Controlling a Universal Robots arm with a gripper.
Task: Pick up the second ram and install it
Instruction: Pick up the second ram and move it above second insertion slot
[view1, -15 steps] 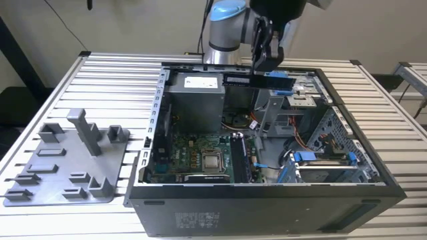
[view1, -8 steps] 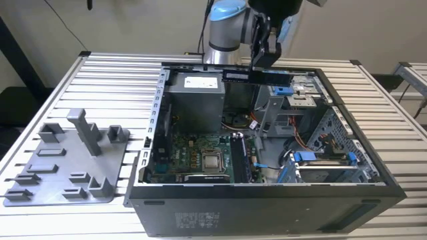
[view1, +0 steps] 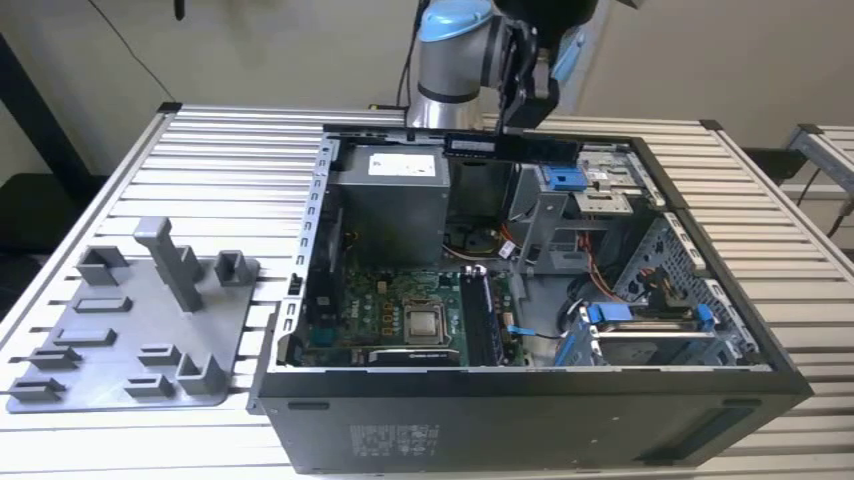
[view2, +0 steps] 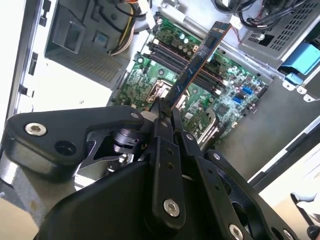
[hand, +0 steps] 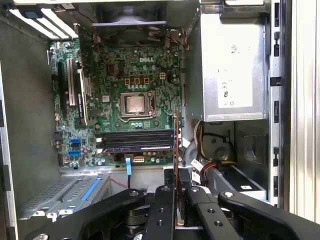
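The gripper (view2: 166, 114) was closed on the middle of the second ram (view2: 196, 61), holding it clear above the motherboard (hand: 135, 75) inside the open computer case (view1: 534, 420) on the surface (view1: 227, 150).

Bright, even light; the power supply (view2: 65, 82) glares white in the second wrist view.

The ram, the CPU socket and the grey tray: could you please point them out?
ram (view2: 197, 57): second wrist view, mid-board.
CPU socket (hand: 136, 104): first wrist view, its centre.
grey tray (view1: 139, 325): exterior view, bare base.
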